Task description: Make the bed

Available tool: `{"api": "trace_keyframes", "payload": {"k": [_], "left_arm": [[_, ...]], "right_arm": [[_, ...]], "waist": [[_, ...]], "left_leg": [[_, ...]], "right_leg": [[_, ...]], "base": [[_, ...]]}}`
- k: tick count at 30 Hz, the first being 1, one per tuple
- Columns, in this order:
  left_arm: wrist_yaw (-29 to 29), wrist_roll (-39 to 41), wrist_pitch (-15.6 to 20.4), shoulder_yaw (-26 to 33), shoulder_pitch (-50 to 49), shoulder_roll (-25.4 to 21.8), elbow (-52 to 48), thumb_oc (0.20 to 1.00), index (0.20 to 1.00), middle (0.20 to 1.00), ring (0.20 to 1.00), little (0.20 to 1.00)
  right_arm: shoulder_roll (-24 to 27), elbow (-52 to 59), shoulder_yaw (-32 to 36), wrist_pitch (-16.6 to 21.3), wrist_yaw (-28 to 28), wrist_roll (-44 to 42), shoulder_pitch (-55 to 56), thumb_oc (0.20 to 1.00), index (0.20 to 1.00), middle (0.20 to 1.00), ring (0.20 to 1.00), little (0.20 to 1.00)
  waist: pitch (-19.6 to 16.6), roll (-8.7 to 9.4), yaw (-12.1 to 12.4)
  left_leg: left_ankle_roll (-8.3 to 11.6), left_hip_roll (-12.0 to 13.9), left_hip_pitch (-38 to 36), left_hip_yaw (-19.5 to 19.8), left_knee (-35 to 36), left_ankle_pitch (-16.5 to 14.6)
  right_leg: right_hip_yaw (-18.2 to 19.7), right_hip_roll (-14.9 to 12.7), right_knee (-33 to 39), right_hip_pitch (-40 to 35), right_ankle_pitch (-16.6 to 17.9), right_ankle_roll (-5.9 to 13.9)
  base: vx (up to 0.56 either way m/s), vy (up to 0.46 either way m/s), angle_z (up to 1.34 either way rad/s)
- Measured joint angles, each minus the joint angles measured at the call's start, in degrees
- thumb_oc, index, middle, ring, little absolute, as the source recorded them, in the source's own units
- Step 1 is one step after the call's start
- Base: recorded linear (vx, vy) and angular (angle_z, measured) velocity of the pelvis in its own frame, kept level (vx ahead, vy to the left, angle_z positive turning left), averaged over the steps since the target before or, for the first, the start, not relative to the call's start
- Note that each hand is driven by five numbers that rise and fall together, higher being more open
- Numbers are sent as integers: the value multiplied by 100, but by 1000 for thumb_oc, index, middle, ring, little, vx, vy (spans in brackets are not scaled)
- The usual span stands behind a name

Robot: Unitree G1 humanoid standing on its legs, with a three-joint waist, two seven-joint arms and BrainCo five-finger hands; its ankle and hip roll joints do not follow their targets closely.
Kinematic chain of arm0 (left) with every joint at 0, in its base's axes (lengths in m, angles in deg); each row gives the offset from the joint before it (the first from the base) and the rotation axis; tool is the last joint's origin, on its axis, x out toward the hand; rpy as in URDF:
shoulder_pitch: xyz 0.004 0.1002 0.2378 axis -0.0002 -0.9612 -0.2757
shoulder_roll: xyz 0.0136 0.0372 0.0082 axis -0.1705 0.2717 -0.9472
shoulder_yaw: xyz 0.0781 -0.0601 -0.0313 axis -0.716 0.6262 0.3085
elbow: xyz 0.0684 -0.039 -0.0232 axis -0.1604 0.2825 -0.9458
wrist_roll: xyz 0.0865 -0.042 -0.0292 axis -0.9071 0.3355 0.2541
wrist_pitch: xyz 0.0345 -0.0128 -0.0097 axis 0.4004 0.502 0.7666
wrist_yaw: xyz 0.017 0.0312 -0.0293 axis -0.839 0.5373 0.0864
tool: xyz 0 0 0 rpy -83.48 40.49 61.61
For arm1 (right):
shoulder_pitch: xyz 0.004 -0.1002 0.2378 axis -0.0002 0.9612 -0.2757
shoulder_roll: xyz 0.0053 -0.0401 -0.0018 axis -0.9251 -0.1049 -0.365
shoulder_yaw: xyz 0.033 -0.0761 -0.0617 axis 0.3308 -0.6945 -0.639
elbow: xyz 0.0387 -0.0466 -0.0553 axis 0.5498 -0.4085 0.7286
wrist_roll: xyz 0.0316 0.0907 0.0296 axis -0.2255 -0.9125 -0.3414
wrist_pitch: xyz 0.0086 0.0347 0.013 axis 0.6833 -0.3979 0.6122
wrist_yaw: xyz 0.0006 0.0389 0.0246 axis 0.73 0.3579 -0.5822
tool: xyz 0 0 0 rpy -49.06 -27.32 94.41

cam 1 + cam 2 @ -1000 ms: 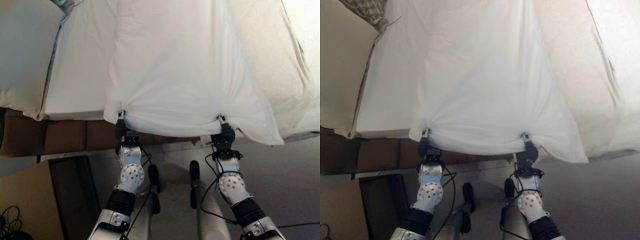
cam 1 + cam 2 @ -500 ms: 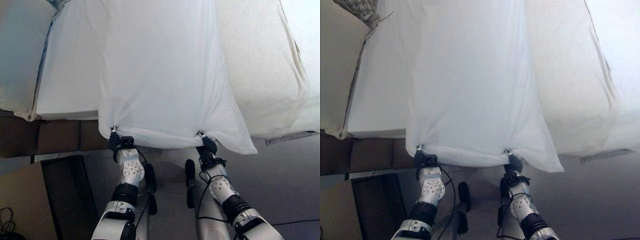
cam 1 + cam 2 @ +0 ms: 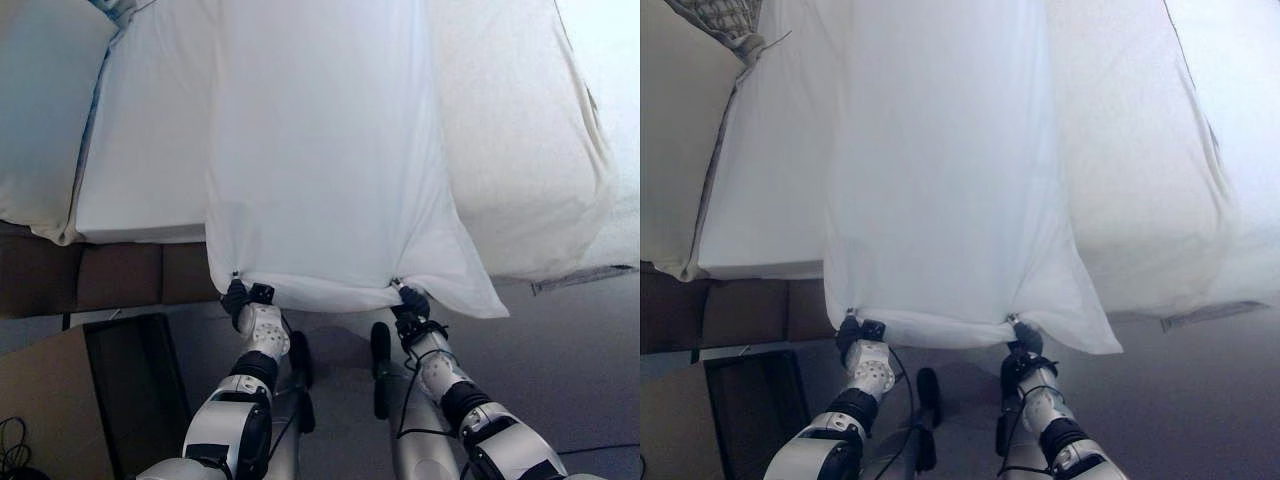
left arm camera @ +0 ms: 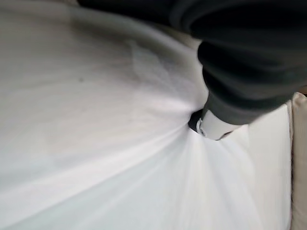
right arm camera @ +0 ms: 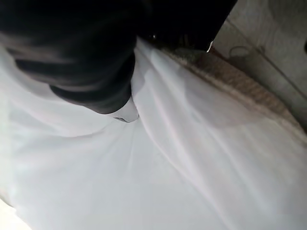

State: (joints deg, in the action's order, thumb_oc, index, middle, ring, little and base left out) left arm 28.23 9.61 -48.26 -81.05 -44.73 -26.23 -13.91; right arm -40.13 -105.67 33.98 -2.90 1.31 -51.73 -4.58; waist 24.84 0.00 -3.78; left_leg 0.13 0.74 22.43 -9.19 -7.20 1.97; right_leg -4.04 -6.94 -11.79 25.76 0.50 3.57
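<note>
The white sheet (image 3: 320,150) is thin, smooth cloth, stretched flat over the bed (image 3: 520,170) from 12 o'clock. Left robot hand (image 3: 238,296) and right robot hand (image 3: 412,300) each pinch its bunched near edge.

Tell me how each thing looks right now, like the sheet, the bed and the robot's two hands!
white sheet: spread flat over the middle of the bed, near edge gathered at two spots and hanging past the bed edge.
left hand: shut on the sheet's near edge.
right hand: shut on the sheet's near edge.
mattress: partly bare beside the sheet.
pillow: lying at the robot's left end of the bed.
</note>
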Motion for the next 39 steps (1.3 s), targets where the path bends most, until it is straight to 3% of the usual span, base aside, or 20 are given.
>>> {"api": "trace_keyframes", "payload": {"k": [1, 6, 11, 17, 23, 27, 30, 32, 35, 39], "left_arm": [[-3, 3, -38, 4, -1, -9, 69, 1000, 1000, 1000, 1000, 1000], [-140, 72, -218, 217, -176, -96, 450, 1000, 1000, 1000, 1000, 1000], [-348, 458, -480, 292, -974, -416, 798, 1000, 1000, 1000, 1000, 1000], [-543, 452, -696, 266, -1430, -424, 864, 1000, 1000, 1000, 1000, 1000], [-837, -5, -821, -305, -1588, -373, 722, 1000, 1000, 1000, 1000, 1000], [-1086, -960, -1027, -1182, -2165, -554, -219, 1000, 1000, 1000, 1000, 1000], [-1688, -1798, -1182, -1708, -2680, -1027, -1446, 1000, 1000, 1000, 1000, 1000], [-2106, -1945, -1219, -1933, -2745, -1380, -1897, 1000, 1000, 1000, 1000, 1000], [-2643, -2129, -1289, -2147, -2500, -1718, -2202, 1000, 1000, 1000, 1000, 1000], [-2982, -2260, -1339, -2337, -1909, -1788, -2182, 1000, 1000, 1000, 1000, 1000]], "right_arm": [[1, -64, 29, -39, 1, 1, 0, 1000, 1000, 1000, 1000, 1000], [66, -639, 99, -231, 64, 104, 24, 1000, 1000, 1000, 1000, 1000], [278, -897, -26, -385, 193, 348, 449, 1000, 1000, 1000, 1000, 1000], [363, -995, -117, -498, 218, 453, 959, 1000, 1000, 1000, 1000, 1000], [387, -859, -174, -499, 109, 508, 1040, 1000, 1000, 1000, 1000, 1000], [507, -484, -388, -510, -12, 706, 1237, 1000, 1000, 1000, 1000, 1000], [778, 495, -713, -549, -243, 1182, 1467, 1000, 1000, 1000, 1000, 1000], [1099, 1102, -991, -546, -449, 1515, 1546, 1000, 1000, 1000, 1000, 1000], [1364, 1481, -1134, -550, -667, 1836, 1388, 1000, 1000, 1000, 1000, 1000], [1412, 1436, -1312, -605, -780, 1973, 856, 1000, 1000, 1000, 1000, 1000]], "waist": [[0, -1, 2], [0, -1, 2], [-2, -1, 34], [-15, -1, 147], [-43, -28, 147], [-46, -35, 162], [-47, -41, 174], [-48, -47, 159], [-68, -79, 158], [-69, -82, 157]], "left_leg": [[0, -1, -2, 0, 0, 0], [0, 4, -118, 6, 46, 1], [2, 7, -190, 9, 65, 5], [7, 18, -198, 21, 65, 66], [52, 32, -196, 135, 146, 157], [73, 49, -167, 195, 244, 255], [80, 44, -64, 238, 287, 326], [79, 45, -58, 260, 296, 337], [65, 33, 73, 273, 271, 364], [32, 26, 233, 249, 243, 401]], "right_leg": [[-9, -5, 2, -7, 0, 0], [-99, -3, 82, -173, -2, -3], [-139, 2, 127, -273, -4, -8], [-170, 6, 87, -286, 8, -15], [-256, 25, 81, -298, 43, -27], [-323, 45, 72, -264, 38, -51], [-360, 38, 7, -132, 44, -82], [-388, 33, -3, -123, 42, -84], [-388, 22, -61, 14, 45, -84], [-364, 15, -109, 205, 73, -107]], "base": [[8, -9, 4], [39, -9, 5], [40, -20, 3], [36, -21, 3], [8, -36, 8], [-12, -20, 9], [-3, -4, 6], [-8, 7, 3], [-11, 5, 1], [-67, 4, -1]]}}
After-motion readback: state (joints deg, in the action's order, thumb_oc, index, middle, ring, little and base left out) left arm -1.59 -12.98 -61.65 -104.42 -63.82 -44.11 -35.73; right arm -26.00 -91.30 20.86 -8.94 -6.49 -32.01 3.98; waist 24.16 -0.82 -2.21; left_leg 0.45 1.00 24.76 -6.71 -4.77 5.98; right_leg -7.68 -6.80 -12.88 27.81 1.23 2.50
